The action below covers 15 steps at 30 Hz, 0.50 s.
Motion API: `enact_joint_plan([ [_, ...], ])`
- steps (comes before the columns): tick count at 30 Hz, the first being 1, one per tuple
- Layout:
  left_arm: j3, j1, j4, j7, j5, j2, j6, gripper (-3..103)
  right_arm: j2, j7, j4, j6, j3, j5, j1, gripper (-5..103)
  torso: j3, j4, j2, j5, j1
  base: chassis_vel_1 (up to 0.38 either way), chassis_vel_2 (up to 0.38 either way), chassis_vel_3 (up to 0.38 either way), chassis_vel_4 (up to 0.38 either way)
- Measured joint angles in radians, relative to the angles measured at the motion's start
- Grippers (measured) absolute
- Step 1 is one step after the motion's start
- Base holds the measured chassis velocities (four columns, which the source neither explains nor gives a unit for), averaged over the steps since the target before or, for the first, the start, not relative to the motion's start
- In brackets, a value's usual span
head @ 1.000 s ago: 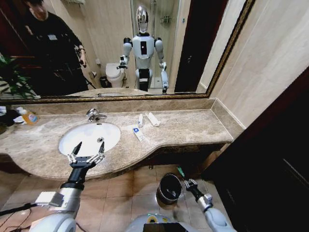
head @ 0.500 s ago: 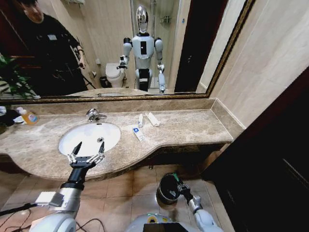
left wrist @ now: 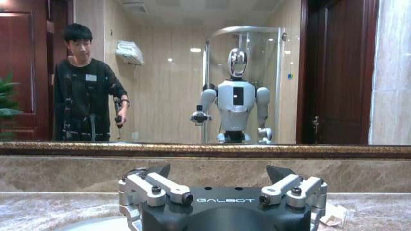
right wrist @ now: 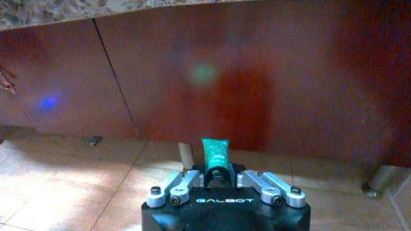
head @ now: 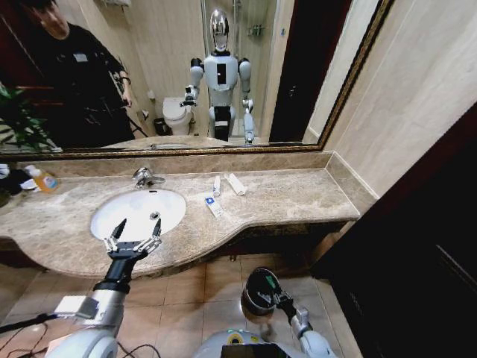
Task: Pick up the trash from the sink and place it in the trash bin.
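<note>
Green tube [right wrist: 215, 153] sits clamped between the closed fingers of our right gripper [right wrist: 218, 179], its tip projecting forward toward the dark wood cabinet front [right wrist: 257, 77]. Over the last second the right arm has swung inward from beside the bin [head: 259, 292]; the right gripper now hangs at the bin's rim, though from the head camera we cannot confirm that the tube is fully over the opening. We judge the carry stage as nearly complete, with release as the remaining step for this item.

Our left gripper [head: 133, 237] has stayed put above the near edge of the sink [head: 119, 212], fingers spread wide and holding nothing.

Remaining trash lies on the counter [head: 298, 195], not in the basin:
- one white tube [head: 235, 183] and one slimmer tube [head: 217, 186], near the back wall;
- one blue-marked packet [head: 214, 206], just right of the sink.

The basin itself appears bare apart from its drain.

Surface and room: beige marble counter with a chrome faucet [head: 145, 177] behind the sink, an orange-labelled bottle [head: 45, 180] at the far left, and a framed mirror [head: 186, 74] above. The floor [head: 194, 298] is tan tile; the bin stands on it below the counter's curved front edge.
</note>
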<state>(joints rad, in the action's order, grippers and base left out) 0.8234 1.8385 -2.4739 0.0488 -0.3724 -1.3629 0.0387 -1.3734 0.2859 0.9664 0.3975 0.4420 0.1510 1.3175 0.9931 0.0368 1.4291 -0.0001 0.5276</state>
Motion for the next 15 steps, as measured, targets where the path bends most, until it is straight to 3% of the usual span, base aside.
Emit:
enact_joint_plan([
  [1, 0.000, 0.000, 0.000, 0.000, 0.000, 0.000, 0.000, 100, 0.002, 0.000, 0.009, 0.000, 0.000, -0.006, 0.004, 18, 0.000, 0.0000, 0.000, 0.0001, 0.000, 0.000, 0.000, 0.000, 0.000],
  [4, 0.000, 0.000, 0.000, 0.000, 0.000, 0.000, 0.000, 100, 0.006, 0.002, 0.021, 0.002, 0.000, -0.012, 0.010, 22, 0.000, 0.0000, 0.000, 0.0001, 0.000, 0.000, 0.000, 0.000, 0.000],
  [11, 0.000, 0.000, 0.000, 0.000, 0.000, 0.000, 0.000, 100, 0.023, 0.003, 0.059, -0.007, 0.001, -0.021, 0.019, 54, 0.000, 0.0000, 0.000, 0.0001, 0.000, 0.000, 0.000, 0.000, 0.000],
  [15, 0.000, 0.000, 0.000, 0.000, 0.000, 0.000, 0.000, 100, 0.030, 0.003, 0.072, -0.012, 0.001, -0.026, 0.023, 65, 0.000, 0.0000, 0.000, 0.0001, 0.000, 0.000, 0.000, 0.000, 0.000],
])
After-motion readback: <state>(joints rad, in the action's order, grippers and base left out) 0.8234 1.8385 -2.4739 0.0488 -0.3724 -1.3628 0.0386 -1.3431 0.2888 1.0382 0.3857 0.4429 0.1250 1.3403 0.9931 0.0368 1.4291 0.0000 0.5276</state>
